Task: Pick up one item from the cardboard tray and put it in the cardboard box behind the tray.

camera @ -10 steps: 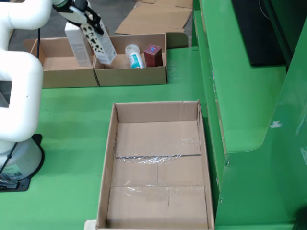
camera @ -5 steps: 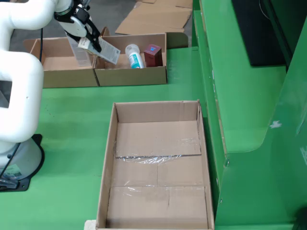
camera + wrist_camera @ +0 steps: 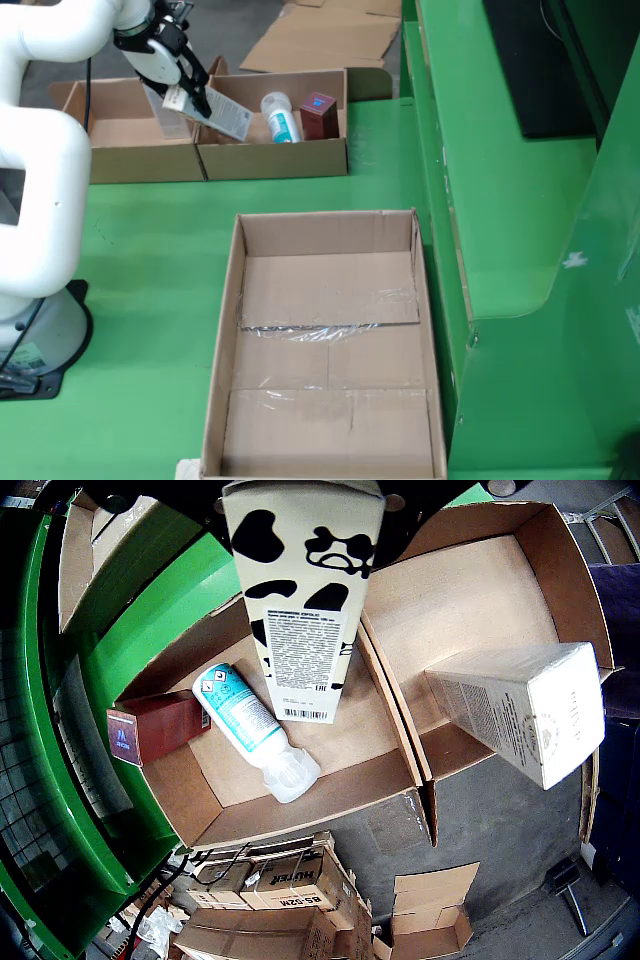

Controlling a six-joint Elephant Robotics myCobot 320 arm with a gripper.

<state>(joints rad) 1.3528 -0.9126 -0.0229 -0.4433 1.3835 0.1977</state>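
Observation:
My gripper is shut on a white carton with black cow patches. It holds the carton tilted above the seam between two low cardboard trays, and the carton also shows in the fixed view. The right tray holds a white bottle with a teal label and a dark red box; both show in the fixed view too, bottle and red box. In the wrist view the carton hides the fingers.
The other tray holds a white box. A large open cardboard box lies on the green table nearer the fixed camera. A raised green ledge runs along the right. Flattened cardboard lies on the floor.

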